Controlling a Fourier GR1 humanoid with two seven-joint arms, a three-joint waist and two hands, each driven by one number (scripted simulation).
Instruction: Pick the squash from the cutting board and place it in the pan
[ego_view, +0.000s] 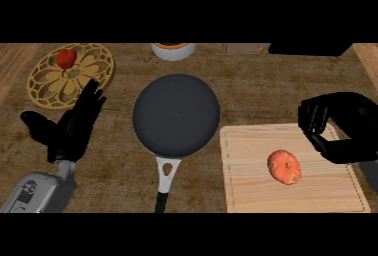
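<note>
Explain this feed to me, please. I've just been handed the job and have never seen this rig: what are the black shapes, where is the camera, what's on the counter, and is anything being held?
There is one picture, taken from the robot's head and looking steeply down at a wooden counter. The black shapes are its two hands on grey forearms. The left hand rests open at the left, fingers up. The right hand hovers over the far right corner of the cutting board, fingers curled, holding nothing. The squash, orange and roundish, lies on that board, apart from the hand. The dark pan sits empty in the middle, handle toward the robot. Behind are a patterned yellow trivet with a small red item on it and a white cup.
</note>
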